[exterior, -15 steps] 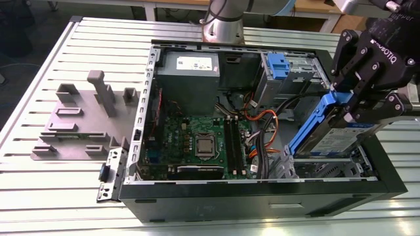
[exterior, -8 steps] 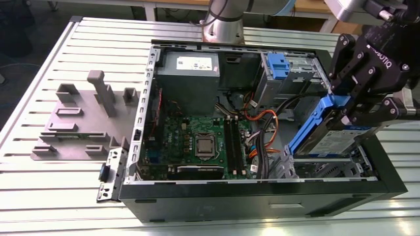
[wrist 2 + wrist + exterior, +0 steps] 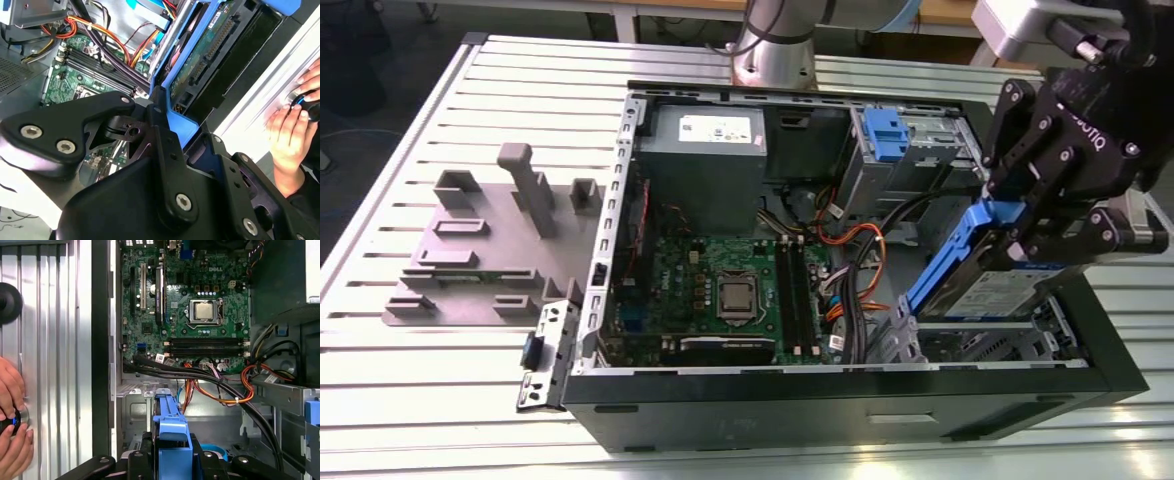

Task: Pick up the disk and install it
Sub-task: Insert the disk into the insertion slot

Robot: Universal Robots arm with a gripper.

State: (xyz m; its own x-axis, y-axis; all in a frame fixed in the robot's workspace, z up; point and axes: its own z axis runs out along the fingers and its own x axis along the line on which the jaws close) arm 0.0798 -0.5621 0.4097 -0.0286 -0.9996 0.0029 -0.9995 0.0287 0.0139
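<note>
Two jaws clamp the disk (image 3: pixel 991 290), tilted over the case (image 3: pixel 854 395) beside orange cables (image 3: pixel 847 237).

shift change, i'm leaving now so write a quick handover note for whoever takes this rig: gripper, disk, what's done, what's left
Gripper: shut on the disk, clamping its blue carrier frame.
Disk: off the table and tilted, held over the open computer case at the exterior view's right, above the grey drive cage. I cannot tell whether it touches the cage.
Done: the pick-up.
Left: the disk is not yet seated in the case.
Note: a person's hands are on a small control on the table beside the case.
</note>
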